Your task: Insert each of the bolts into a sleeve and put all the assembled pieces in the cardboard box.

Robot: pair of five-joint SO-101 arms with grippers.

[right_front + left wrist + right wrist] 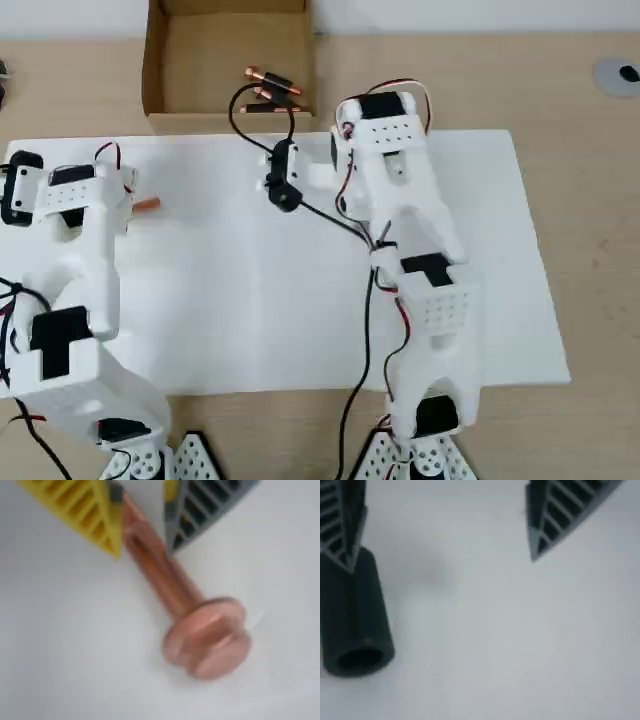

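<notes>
Toward 9 o'clock on the white sheet (pixel 250 320), the copper bolt (pixel 175 595) is clamped by its shank in the left claw (pixel 144 550). It is judged stiff, smooth and light, so a twist in the grip is possible. The black sleeve (pixel 355 630), rigid and likely to roll, lies touching one finger of the released right claw (pixel 442 562) and is best taken mid-barrel. Open sheet lies between them, and the cardboard box (pixel 152 80) stands beyond the 12 o'clock edge.

bolt (pixel 190 610) blurry, tip hidden btwn fingers (pixel 80 510), sleeve (pixel 355 625) edge-cropped

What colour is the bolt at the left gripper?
Copper-coloured bolt; clearest in left wrist view.
</notes>
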